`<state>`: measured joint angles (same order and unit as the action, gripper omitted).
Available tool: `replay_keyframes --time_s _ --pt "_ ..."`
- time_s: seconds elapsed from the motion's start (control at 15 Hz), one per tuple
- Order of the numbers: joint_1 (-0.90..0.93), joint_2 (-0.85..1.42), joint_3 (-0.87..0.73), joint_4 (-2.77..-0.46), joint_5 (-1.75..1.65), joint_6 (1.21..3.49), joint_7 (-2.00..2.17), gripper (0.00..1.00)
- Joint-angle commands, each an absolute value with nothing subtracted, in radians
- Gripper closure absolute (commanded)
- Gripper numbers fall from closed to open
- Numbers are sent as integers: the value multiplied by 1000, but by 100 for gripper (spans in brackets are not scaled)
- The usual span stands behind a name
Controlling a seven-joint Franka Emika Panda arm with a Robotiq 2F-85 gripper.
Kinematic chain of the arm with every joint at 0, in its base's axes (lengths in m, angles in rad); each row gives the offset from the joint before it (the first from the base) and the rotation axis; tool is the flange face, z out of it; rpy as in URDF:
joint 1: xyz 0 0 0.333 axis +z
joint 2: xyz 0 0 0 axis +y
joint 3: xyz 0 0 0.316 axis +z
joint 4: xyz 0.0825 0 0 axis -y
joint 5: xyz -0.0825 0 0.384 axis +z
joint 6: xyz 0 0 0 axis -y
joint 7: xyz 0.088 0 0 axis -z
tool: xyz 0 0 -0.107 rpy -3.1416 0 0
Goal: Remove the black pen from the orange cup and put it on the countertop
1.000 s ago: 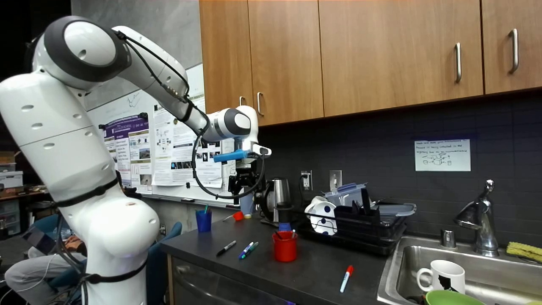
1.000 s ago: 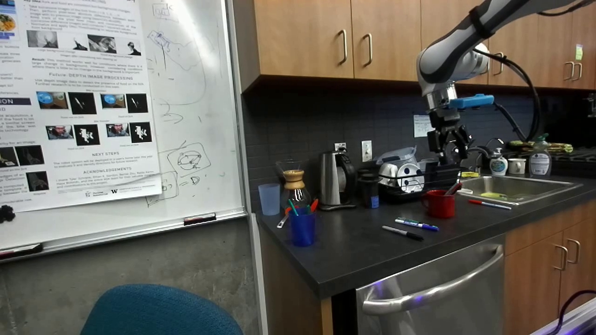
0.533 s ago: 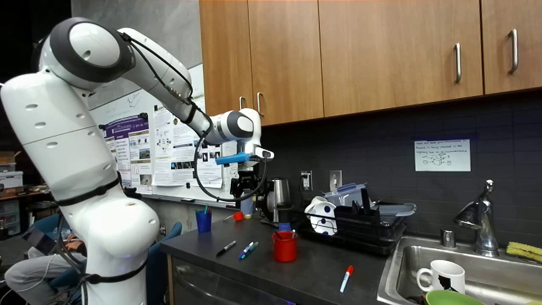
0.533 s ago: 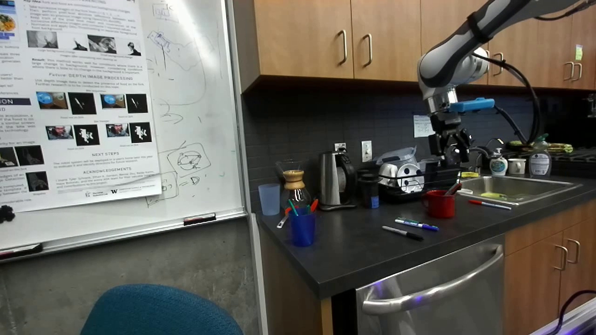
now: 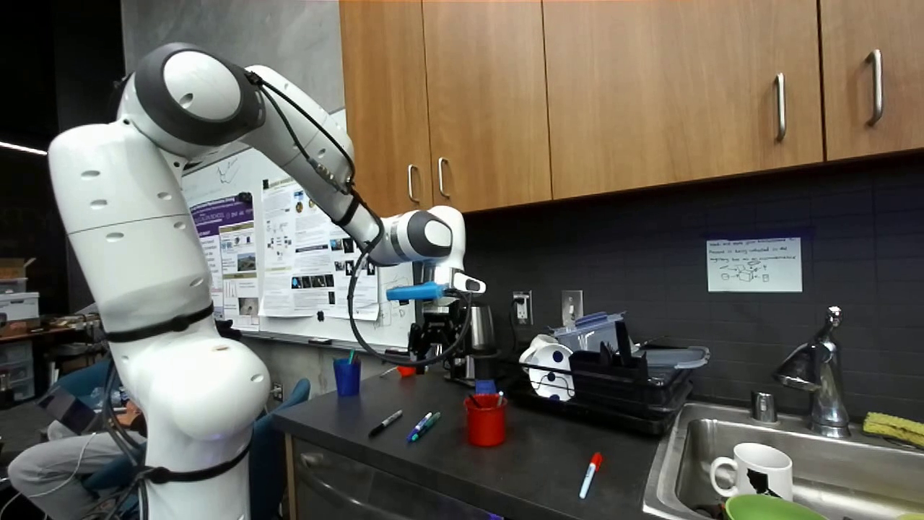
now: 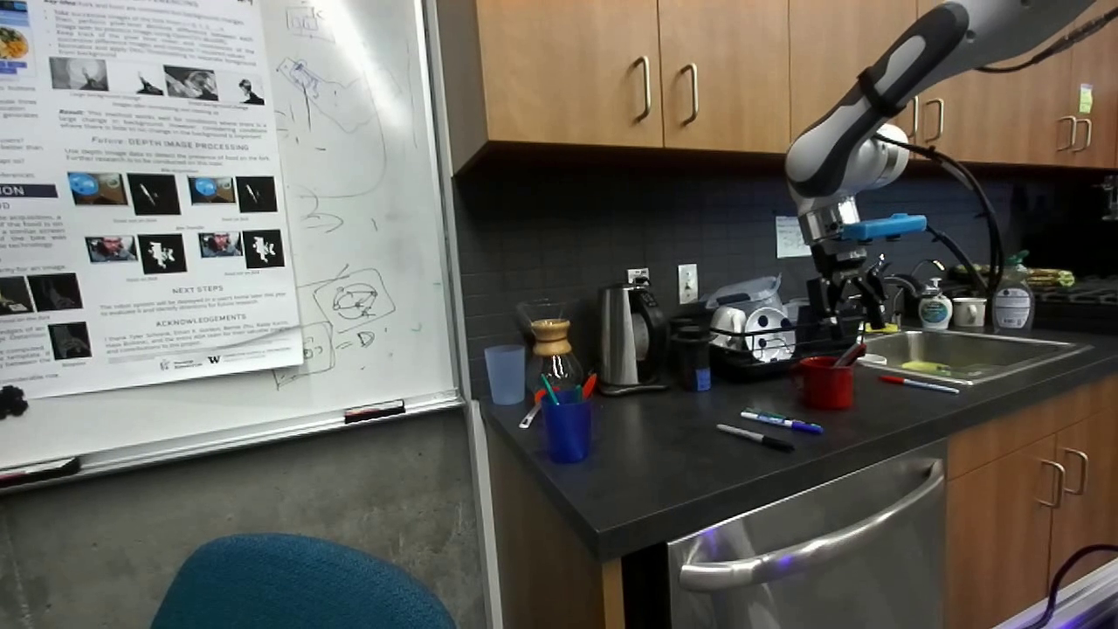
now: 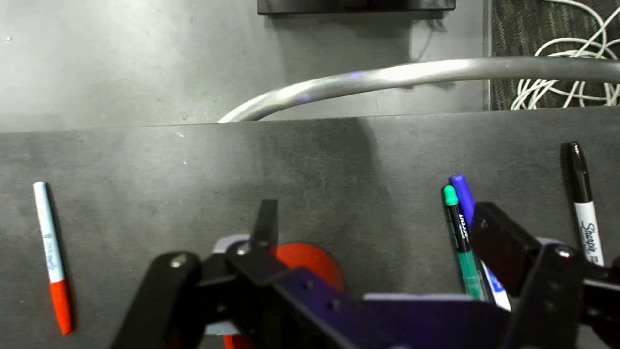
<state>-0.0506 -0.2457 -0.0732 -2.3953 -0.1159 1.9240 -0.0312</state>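
The orange cup stands upright on the dark grey countertop; it also shows in an exterior view. A slim dark end, the black pen, leans out of its rim beside a lighter pen end. My gripper is open and empty, above and apart from the cup. In the wrist view, my gripper's jaws are spread wide. The left finger covers much of the cup there, and the pens in it are hidden.
Blue and green markers, a black-capped marker and a red-capped marker lie on the countertop. A blue cup, kettle and black dish rack stand around. The sink is at one end.
The arm has moved down and forward; my gripper is lower, closer above the orange cup. The cup and the markers have not moved.
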Motion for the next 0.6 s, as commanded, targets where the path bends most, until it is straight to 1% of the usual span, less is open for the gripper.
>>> replay_keyframes --time_s 0.0,0.53 --pt "-66 -180 -85 -2357 -114 1939 -53 0" --pt "-81 -93 -104 -2312 -108 1959 -75 0"
